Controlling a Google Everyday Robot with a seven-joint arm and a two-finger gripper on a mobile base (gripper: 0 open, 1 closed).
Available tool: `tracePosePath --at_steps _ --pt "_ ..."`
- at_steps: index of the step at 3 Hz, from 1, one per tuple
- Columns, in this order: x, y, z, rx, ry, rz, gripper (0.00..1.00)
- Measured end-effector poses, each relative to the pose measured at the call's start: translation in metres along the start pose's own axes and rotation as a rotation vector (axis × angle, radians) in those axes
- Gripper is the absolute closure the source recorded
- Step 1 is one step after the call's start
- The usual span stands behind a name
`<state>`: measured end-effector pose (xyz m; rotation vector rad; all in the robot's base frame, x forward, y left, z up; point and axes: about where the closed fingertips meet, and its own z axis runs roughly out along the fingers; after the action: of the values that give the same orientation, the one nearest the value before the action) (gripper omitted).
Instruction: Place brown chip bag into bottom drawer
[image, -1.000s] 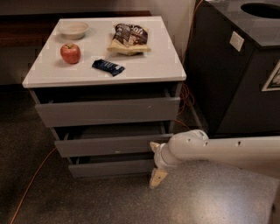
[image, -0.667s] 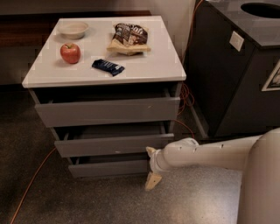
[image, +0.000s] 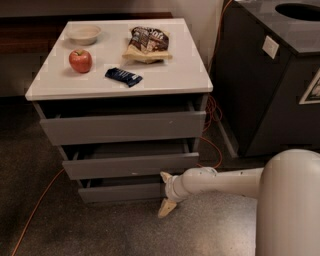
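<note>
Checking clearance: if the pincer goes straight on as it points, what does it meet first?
Likely the grey front of the bottom drawer, at the end nearest the pincer, though depth is unclear.

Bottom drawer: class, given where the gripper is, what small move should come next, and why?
Probably ease the gripper onto the right end of the bottom drawer and pull it outward. Its jaws stand apart right at that front, the drawer is barely out, and the brown chip bag lies on the cabinet top.
</note>
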<state>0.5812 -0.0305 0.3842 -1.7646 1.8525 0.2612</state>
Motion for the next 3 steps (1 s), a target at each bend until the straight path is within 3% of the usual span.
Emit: tracePosePath --at_steps 1,2,3 --pt "0.01 0.001 0.037 -0.02 -0.049 0.005 0.0" --pt "0.038 0.01 0.101 -0.042 -0.107 0.028 0.0" --pt "0.038 0.01 0.101 -0.042 -0.107 0.028 0.0"
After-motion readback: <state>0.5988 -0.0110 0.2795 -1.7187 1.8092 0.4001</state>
